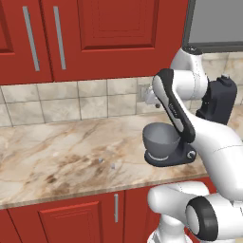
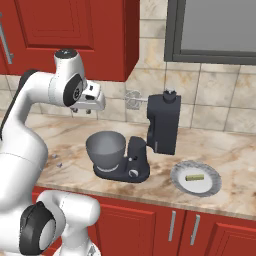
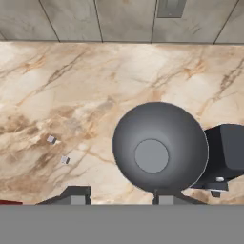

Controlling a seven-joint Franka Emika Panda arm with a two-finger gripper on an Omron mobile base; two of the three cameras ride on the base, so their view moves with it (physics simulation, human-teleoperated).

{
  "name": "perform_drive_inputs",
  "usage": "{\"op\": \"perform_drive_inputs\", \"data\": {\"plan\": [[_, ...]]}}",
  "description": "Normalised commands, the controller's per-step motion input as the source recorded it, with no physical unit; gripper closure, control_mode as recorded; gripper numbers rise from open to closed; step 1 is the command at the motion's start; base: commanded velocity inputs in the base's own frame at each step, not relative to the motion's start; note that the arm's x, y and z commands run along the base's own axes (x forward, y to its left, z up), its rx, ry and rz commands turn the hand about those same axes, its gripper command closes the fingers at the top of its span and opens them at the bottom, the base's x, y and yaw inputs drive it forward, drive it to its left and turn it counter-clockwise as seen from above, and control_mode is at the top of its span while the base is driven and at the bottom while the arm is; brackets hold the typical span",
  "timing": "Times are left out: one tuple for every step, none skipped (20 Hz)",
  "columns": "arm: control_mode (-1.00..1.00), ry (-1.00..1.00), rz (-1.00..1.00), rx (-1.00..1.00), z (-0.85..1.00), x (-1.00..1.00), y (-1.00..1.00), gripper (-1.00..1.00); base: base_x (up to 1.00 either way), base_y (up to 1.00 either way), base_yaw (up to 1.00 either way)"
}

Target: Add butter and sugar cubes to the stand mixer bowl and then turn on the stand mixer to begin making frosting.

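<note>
- gripper [image 3: 119, 198] hangs high above the marble counter [image 1: 57, 142], looking straight down; its two dark tips stand partly apart with nothing between them, so it carries nothing.
- stand mixer bowl [image 3: 159, 147] sits directly below, seated on the flat base of the black stand mixer [image 2: 162, 125], whose head is tilted up, with the wire whisk [image 2: 133, 98] pointing left along the backsplash. the bowl looks empty.
- sugar cubes [image 3: 51, 139] lie loose on the counter, well to the left of the bowl in the base views, the two near each other but apart.
- butter [image 2: 195, 177] rests in the middle of a flat grey plate [image 2: 212, 187] on the far side of the mixer from the cubes.
- judging by looks, the cubes are light, hard and very small: easy to knock away or flick out of a pinch. best taken one at a time, pads square on two opposite faces, tips close to the counter.
- the butter stick is probably soft and greasy; a light pinch across its short width, mid-length, should hold without crushing it.
</note>
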Motion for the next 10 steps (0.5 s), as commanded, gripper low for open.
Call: {"op": "perform_drive_inputs", "data": {"plan": [[-1.00, 0.00, 0.00, 0.00, 0.00, -0.03, 0.00, -1.00, 0.00, 0.00, 0.00], [-1.00, 0.00, 0.00, 0.00, 0.00, -0.10, 0.00, -1.00, 0.00, 0.00, 0.00], [-1.00, -0.02, 0.00, 0.00, 0.00, -0.14, 0.00, -1.00, 0.00, 0.00, 0.00], [-1.00, -0.11, 0.00, 0.00, 0.00, -0.33, 0.02, -1.00, 0.00, 0.00, 0.00], [-1.00, -0.06, 0.00, 0.00, 0.00, -0.21, 0.06, -1.00, 0.00, 0.00, 0.00], [-1.00, -0.08, 0.00, -0.01, 0.00, -0.21, 0.21, -1.00, 0.00, 0.00, 0.00], [-1.00, -0.04, 0.00, -0.03, 0.00, -0.12, 0.28, -1.00, 0.00, 0.00, 0.00], [-1.00, -0.05, 0.00, -0.05, 0.00, -0.16, 0.34, -1.00, 0.00, 0.00, 0.00], [-1.00, 0.00, 0.00, -0.03, 0.00, -0.02, 0.36, -1.00, 0.00, 0.00, 0.00], [-1.00, 0.00, 0.00, -0.04, 0.00, -0.03, 0.46, -1.00, 0.00, 0.00, 0.00]]}}
